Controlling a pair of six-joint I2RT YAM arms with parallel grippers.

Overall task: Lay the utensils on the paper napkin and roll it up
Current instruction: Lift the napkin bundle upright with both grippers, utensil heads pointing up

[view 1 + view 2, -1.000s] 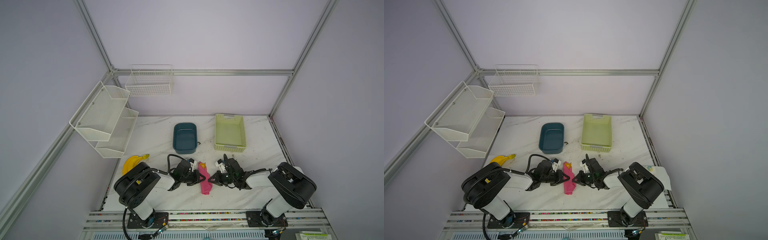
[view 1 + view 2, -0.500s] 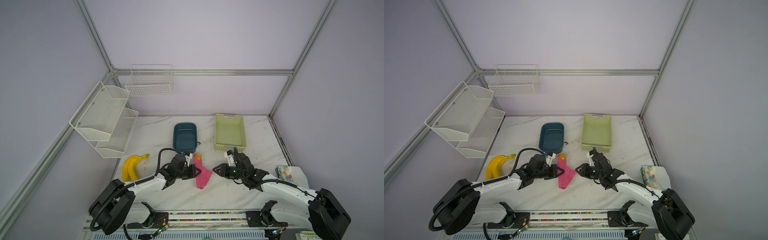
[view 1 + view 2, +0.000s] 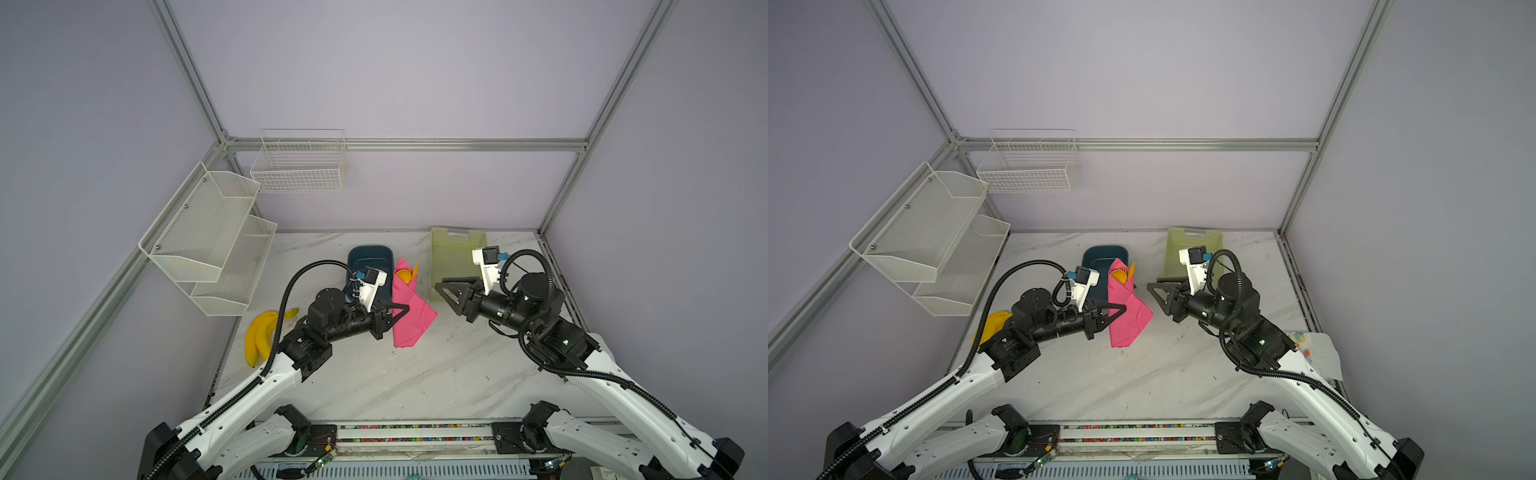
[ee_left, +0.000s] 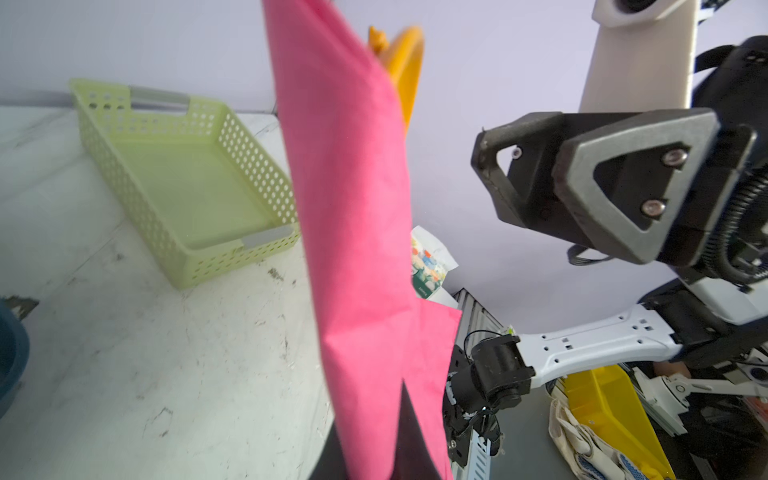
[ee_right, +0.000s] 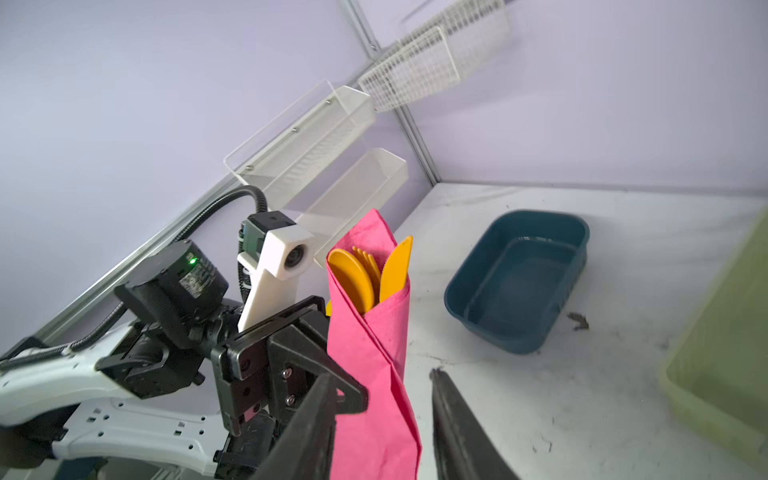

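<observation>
The pink paper napkin (image 3: 409,309) (image 3: 1128,311) is rolled around the orange utensils (image 3: 405,274) (image 3: 1120,274) and held upright above the table. Spoon, fork and knife tips (image 5: 368,276) stick out of its upper end. My left gripper (image 3: 401,311) (image 3: 1120,309) is shut on the roll's lower part; in the left wrist view the napkin (image 4: 357,208) hides most of its fingers (image 4: 411,436). My right gripper (image 3: 439,284) (image 3: 1152,284) (image 5: 380,376) stands open to the right of the roll, apart from it, level with its middle.
A dark blue tub (image 3: 370,259) stands behind the roll and a pale green basket (image 3: 455,253) behind my right gripper. Bananas (image 3: 259,336) lie at the table's left edge under white mesh shelves (image 3: 208,245). A patterned packet (image 3: 1304,345) sits at the right edge.
My left gripper has lifted the rolled napkin up and back, standing it upright. My right gripper has opened, let go of the roll and moved up.
</observation>
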